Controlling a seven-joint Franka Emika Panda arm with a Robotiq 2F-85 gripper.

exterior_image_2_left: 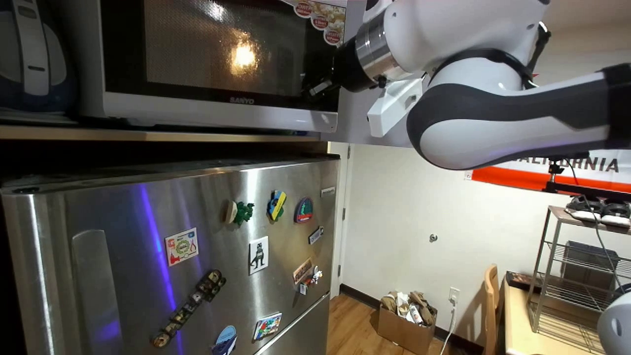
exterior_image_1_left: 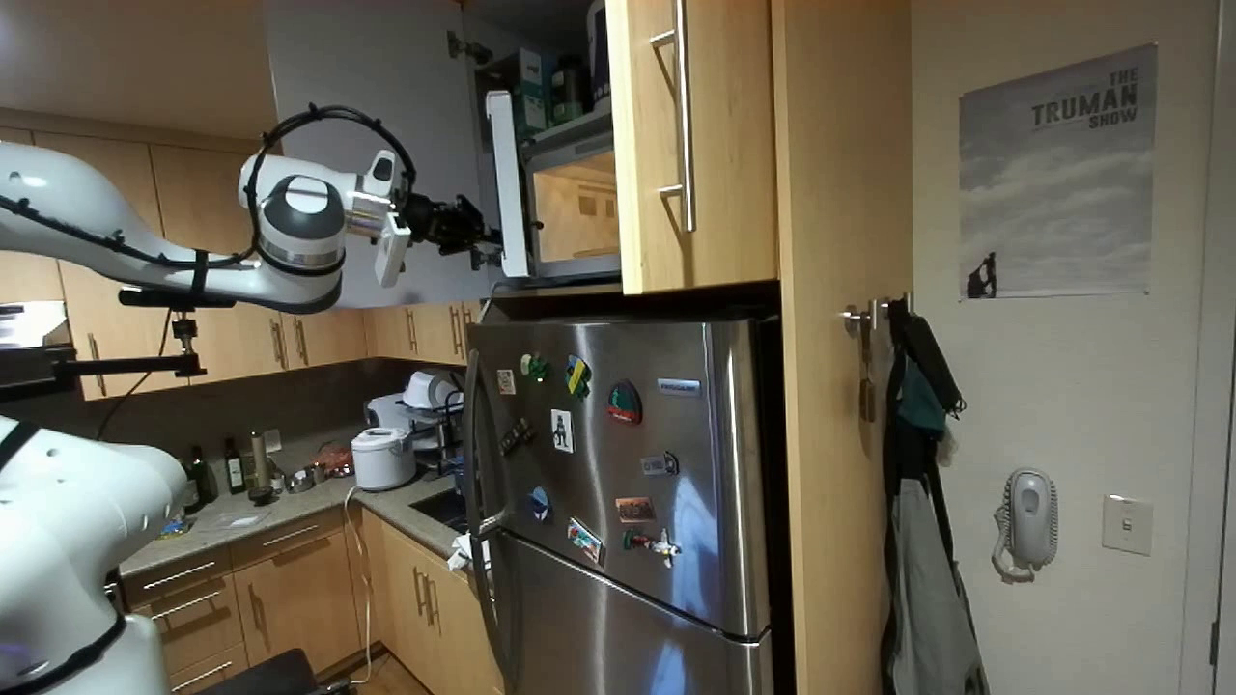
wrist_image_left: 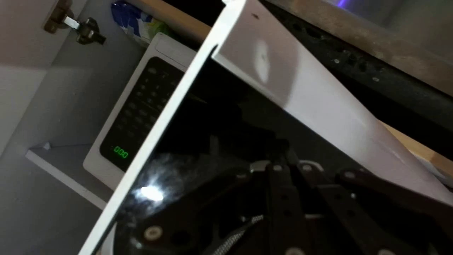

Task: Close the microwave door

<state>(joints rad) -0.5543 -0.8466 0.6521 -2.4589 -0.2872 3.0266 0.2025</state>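
Above the brushed-steel fridge (exterior_image_1_left: 594,473), the rectangular, silver-white, dark-glass microwave door (exterior_image_2_left: 222,59) stands open — long axis level, outer face toward the black metal gripper (wrist_image_left: 287,159). The gripper's 2 jaws look together.

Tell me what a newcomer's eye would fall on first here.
Most likely the white robot arm, stretched toward the open microwave door above the stainless fridge in an exterior view. Next, perhaps, the magnets scattered over that fridge, or the Truman Show poster at that picture's right. In the wrist view, green digits glow on the microwave, left of its door.
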